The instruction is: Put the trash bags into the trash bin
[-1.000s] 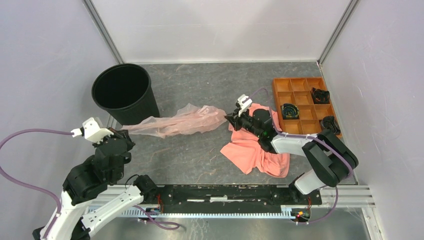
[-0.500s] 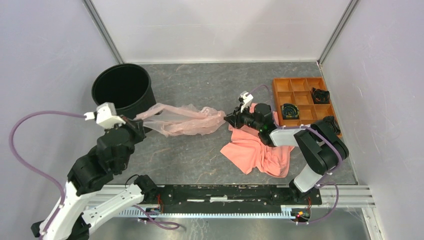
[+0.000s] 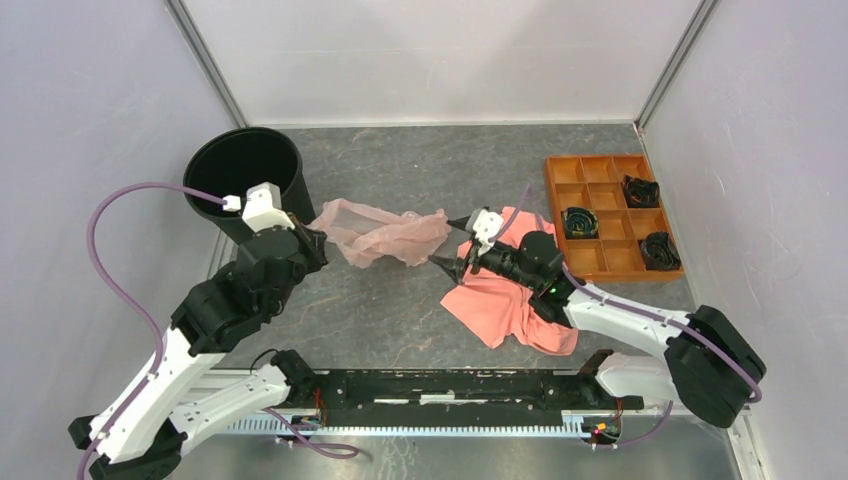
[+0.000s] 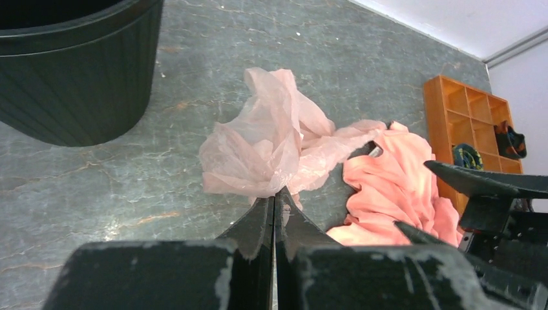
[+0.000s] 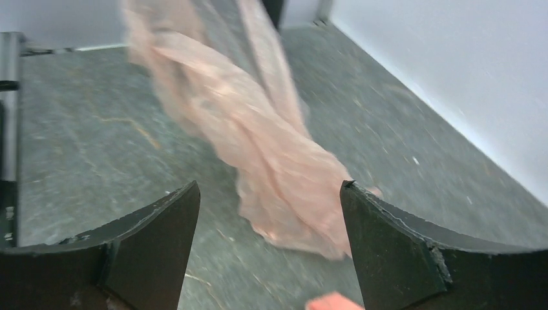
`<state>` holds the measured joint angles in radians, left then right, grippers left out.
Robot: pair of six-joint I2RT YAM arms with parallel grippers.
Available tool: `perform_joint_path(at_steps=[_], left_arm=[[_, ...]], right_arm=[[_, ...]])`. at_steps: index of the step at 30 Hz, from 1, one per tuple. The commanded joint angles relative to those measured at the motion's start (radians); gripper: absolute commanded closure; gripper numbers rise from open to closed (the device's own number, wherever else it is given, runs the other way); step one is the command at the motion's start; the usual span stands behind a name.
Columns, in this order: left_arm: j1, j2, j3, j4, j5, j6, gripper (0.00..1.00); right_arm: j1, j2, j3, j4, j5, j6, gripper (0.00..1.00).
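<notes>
Bottom centre, my left fingers are closed, pinching one edge of the pale pink trash bag, which sags onto the grey surface mid-frame. My right fingers gape, holding nothing. Upper left, the black bin: the trailing film could slip free or drape outside its rim.

Got the left gripper pinched tight on the lower edge of the crumpled pink trash bag. Can see the black trash bin top left, upright on the grey table, near the bag but not touching. Also spotting a coral cloth right beside the bag, an orange tray behind it, and the right gripper spread wide over the cloth.
</notes>
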<state>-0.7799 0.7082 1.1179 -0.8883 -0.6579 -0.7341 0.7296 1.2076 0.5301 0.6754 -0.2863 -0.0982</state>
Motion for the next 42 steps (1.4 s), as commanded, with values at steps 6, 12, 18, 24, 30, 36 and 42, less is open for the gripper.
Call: perform_joint_path(at_steps=[6,12,18,24,30,36,42], left_arm=[[0.005,0.061,0.008,0.096,0.075,0.062,0.98],[0.005,0.068,0.03,0.087,0.09,0.086,0.98],[0.005,0.053,0.033,0.084,0.092,0.088,0.98],[0.005,0.039,0.031,0.071,0.093,0.088,0.98],[0.005,0.014,0.036,0.065,0.098,0.076,0.98],[0.005,0.0,0.039,0.049,0.094,0.067,0.98],[0.005,-0.011,0.025,0.032,0.046,0.049,0.98]], right_arm=[[0.09,0.23,0.229,0.122,-0.201,-0.166,0.14],[0.111,0.37,0.453,-0.019,-0.2,-0.263,0.16],[0.139,0.458,0.515,-0.076,-0.216,-0.306,0.21],[0.143,0.454,0.512,-0.103,-0.201,-0.319,0.27],[0.143,0.463,0.481,-0.064,-0.17,-0.295,0.42],[0.143,0.437,0.4,0.057,-0.118,-0.252,0.61],[0.144,0.396,0.371,0.09,-0.101,-0.201,0.95]])
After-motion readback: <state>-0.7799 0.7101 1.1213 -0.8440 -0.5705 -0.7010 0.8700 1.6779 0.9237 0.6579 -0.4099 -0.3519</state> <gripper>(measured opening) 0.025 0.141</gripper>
